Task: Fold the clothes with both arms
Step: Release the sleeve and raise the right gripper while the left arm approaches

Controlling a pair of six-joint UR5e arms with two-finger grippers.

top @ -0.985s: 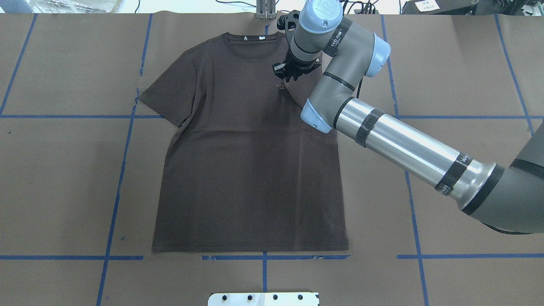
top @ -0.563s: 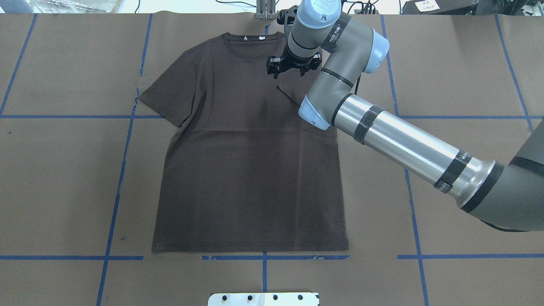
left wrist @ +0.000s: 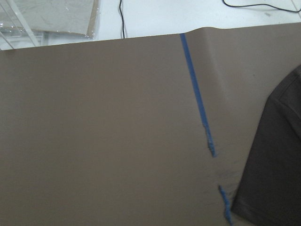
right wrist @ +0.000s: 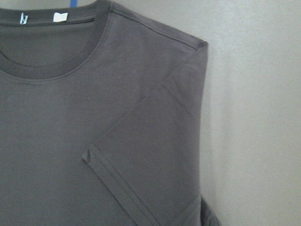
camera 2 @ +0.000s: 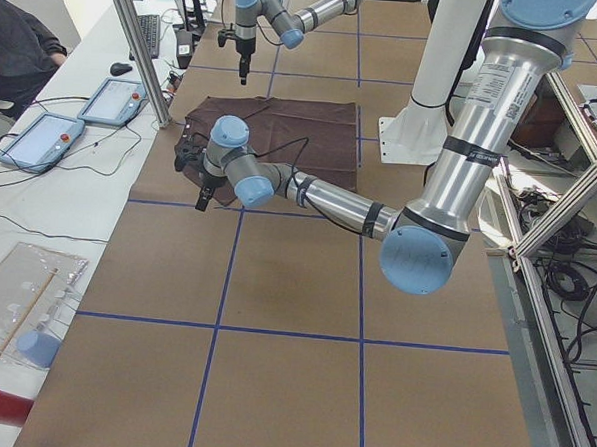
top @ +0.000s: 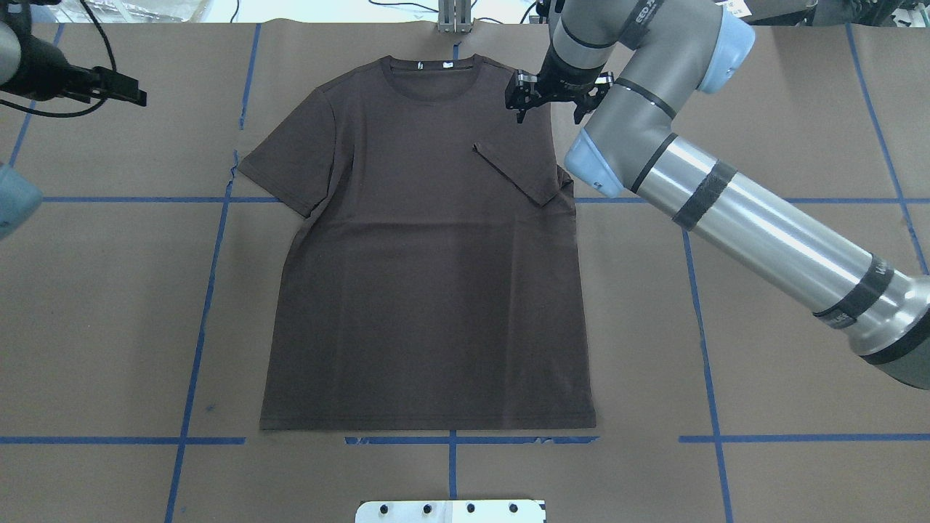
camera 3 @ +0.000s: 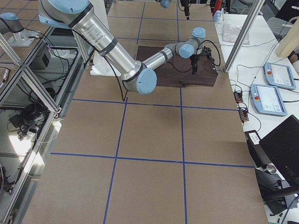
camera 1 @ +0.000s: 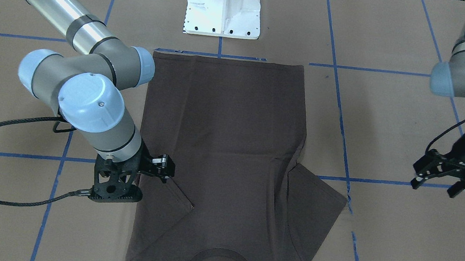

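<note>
The dark brown T-shirt (top: 429,290) lies flat on the brown paper, collar at the far side, white neck tag (top: 448,65) showing. Its right sleeve (top: 519,167) is folded inward over the chest; the fold also shows in the right wrist view (right wrist: 150,160). The left sleeve (top: 287,167) lies spread out. My right gripper (top: 552,102) hovers open and empty over the shirt's right shoulder, also in the front view (camera 1: 155,170). My left gripper (top: 134,93) is open and empty, well off the shirt beyond the left sleeve (camera 1: 434,186).
The white pedestal base (camera 1: 223,8) stands at the near edge behind the hem. Blue tape lines (top: 203,290) cross the paper. A black cable (camera 1: 0,123) loops from the right wrist. Tablets (camera 2: 43,135) lie on the white bench beyond the far edge.
My right gripper let go of the folded sleeve, opened, and moved right and back to the shoulder. The left gripper has come into the overhead view at the top left.
</note>
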